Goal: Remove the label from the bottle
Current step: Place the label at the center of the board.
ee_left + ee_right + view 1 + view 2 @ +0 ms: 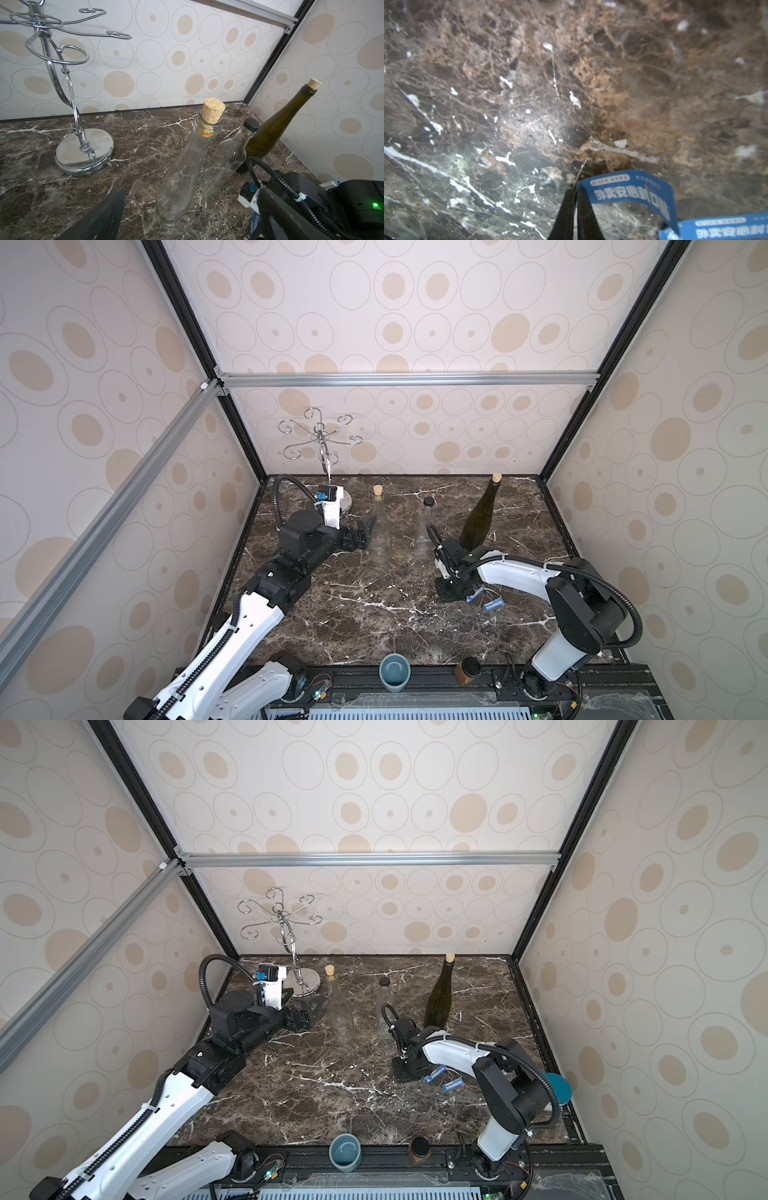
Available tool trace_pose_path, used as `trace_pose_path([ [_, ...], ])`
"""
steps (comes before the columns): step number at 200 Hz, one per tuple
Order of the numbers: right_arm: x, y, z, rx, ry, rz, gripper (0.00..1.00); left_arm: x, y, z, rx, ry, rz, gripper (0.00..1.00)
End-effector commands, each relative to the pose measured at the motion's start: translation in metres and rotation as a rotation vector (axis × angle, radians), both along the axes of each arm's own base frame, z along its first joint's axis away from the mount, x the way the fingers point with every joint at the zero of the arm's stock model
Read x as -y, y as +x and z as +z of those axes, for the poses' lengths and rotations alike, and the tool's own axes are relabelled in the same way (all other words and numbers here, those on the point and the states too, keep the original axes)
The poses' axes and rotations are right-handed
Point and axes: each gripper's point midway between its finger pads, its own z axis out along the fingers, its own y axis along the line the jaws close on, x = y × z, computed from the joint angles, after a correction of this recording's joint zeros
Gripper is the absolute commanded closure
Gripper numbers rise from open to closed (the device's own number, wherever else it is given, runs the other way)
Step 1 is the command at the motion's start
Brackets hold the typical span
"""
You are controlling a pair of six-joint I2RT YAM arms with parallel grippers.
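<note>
Blue label (633, 191) curls out of the right gripper (575, 190), low in the right wrist frame. The black fingers are pressed almost together on one end of the strip. In both top views that gripper sits right of centre, pointed down and close over the marble table (374, 614). The pose looks chosen for setting the strip down, since a second label (493, 605) lies flat just beside it, toward the lower right. Whether the held strip touches the stone I cannot tell.

Three bottles stand in a row across mid-frame: a clear corked bottle (380, 526), a clear capped bottle (424, 531) and a green bottle (478, 522). None shows a label from these angles, though their far sides are hidden. Which one the held strip belongs to cannot be told.

Just left of the corked bottle, level with its body, the left gripper (366, 532) hovers with jaws spread wide and nothing in them. I judge it is placed there to brace that bottle. A chrome rack (318, 439) stands in the upper left, behind that gripper.

The peel itself seems done. What remains is letting go, and the sticky back may cling to a finger.
</note>
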Motion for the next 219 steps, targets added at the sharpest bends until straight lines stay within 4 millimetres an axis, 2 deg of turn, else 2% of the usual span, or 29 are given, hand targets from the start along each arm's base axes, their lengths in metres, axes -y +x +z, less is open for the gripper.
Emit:
trace_pose_path([
  [1,0.006,-0.002,0.003,-0.002,-0.023,-0.006,0.87,-0.001,0.002,0.019,0.036,-0.019,0.006,0.00],
  [69,0.009,0.001,0.020,0.035,-0.028,-0.005,0.86,0.000,0.003,0.018,0.035,-0.021,0.001,0.00],
  [127,0.009,0.003,0.025,0.048,-0.025,-0.003,1.00,-0.001,0.002,0.018,0.034,-0.022,0.003,0.00],
  [156,0.011,0.003,0.032,0.062,-0.027,0.000,1.00,-0.001,0.001,0.019,0.037,-0.019,0.005,0.00],
  [219,0.021,0.007,0.071,0.148,-0.036,0.000,1.00,-0.002,0.001,0.019,0.037,-0.015,0.009,0.00],
])
